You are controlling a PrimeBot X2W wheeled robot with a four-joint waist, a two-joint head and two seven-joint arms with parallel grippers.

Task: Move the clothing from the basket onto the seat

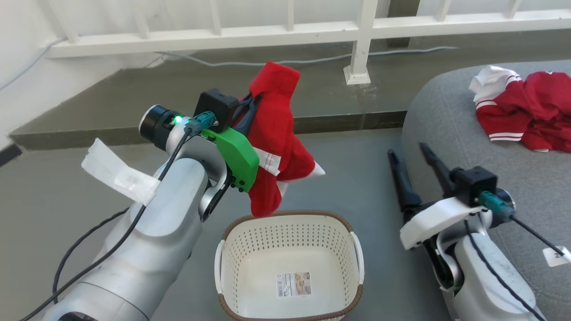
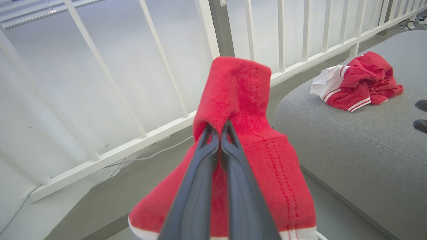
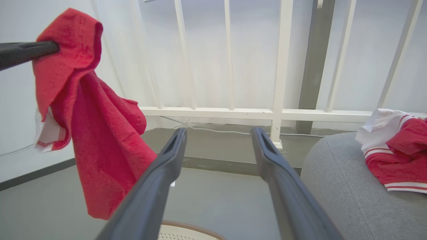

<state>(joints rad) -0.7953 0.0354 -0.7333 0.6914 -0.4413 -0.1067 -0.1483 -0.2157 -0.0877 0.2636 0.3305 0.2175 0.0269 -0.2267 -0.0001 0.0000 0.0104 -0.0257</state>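
A cream perforated basket [image 1: 285, 243] is seen from above on a grey floor, and every position below is given from it. Its floor is bare apart from a label sticker [image 1: 293, 284], so no clothing is left inside.

Just above the basket's far rim, a red garment with white trim [image 1: 272, 133] is held up in the air. Its lowest fold hangs close over that rim, and whether it touches cannot be told. The garment is pinched near its top by the left gripper [image 2: 218, 128], whose two dark fingers are pressed together on the fabric.

To the right of the basket, the right gripper [image 1: 407, 150] is held with its fingers spread wide and nothing between them. Further right of the basket the grey seat [image 1: 446, 125] is found. A second red-and-white garment [image 1: 526, 111] is already laid in a heap on its cushion. Beyond the basket, a white railing [image 1: 285, 31] is seen.

The step in hand is judged to be the carry. The last garment is out of the basket and is to be brought across to the seat. For the next move, the garment should be swung rightward from the basket. It should be kept high enough that its trailing fold is not caught on the rim as it is brought to the open right gripper. The pinch should be released only once the fabric is held by the right gripper.
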